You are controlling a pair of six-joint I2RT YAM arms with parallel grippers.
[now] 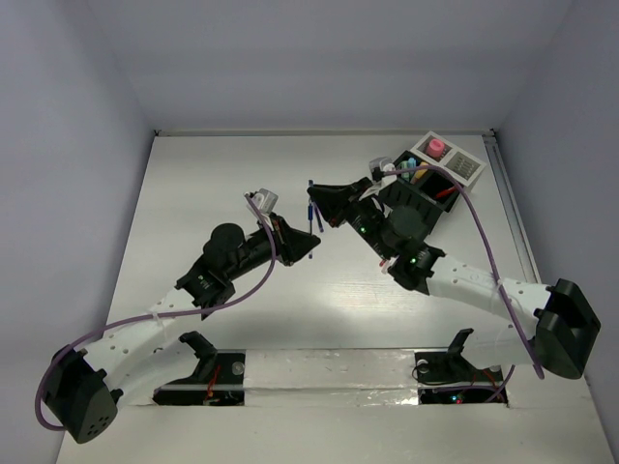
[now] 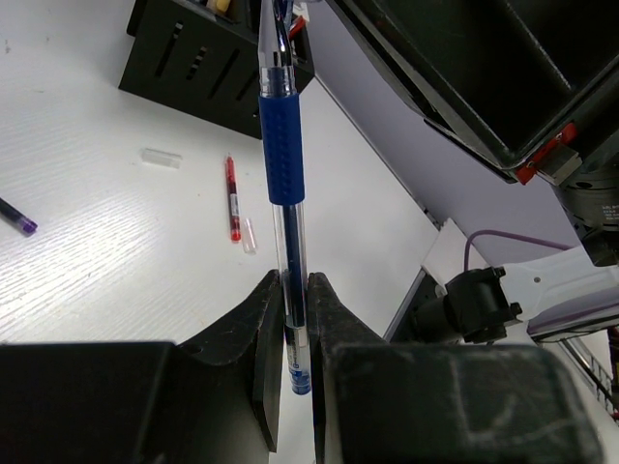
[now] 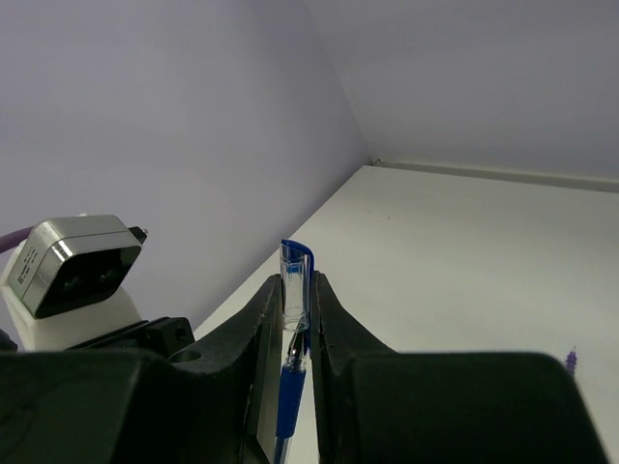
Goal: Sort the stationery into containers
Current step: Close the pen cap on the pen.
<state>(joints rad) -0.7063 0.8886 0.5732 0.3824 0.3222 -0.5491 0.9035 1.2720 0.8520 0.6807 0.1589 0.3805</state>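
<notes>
Clamped tight, the left gripper [image 2: 293,290] holds the lower barrel of a blue pen [image 2: 281,135], its matte black fingers pressed against clear plastic. The pen stands straight up out of the jaws, with a ribbed blue rubber sleeve above the see-through barrel. On the white, faintly grained table [image 2: 87,261] to the left lie a purple-tipped pen [image 2: 17,218], a small clear cap [image 2: 162,159] and a thin red refill [image 2: 231,198], with a short clear tube [image 2: 250,235] just beside the refill. The right gripper [image 3: 296,285] pinches the same pen's other end, its fingers closed on the transparent cap with its blue clip.

Farther right, toward the far edge of the table, sits the black organizer [image 1: 418,203], boxy with slotted walls. One compartment holds short markers [image 1: 414,172] in teal, orange and peach, standing on end. Another holds a red pen [image 1: 447,191] lying aslant. Joined on its right is the white section [image 1: 468,169] with a grid-patterned top, and a pink-capped bottle [image 1: 436,147] stands in its far left corner.
</notes>
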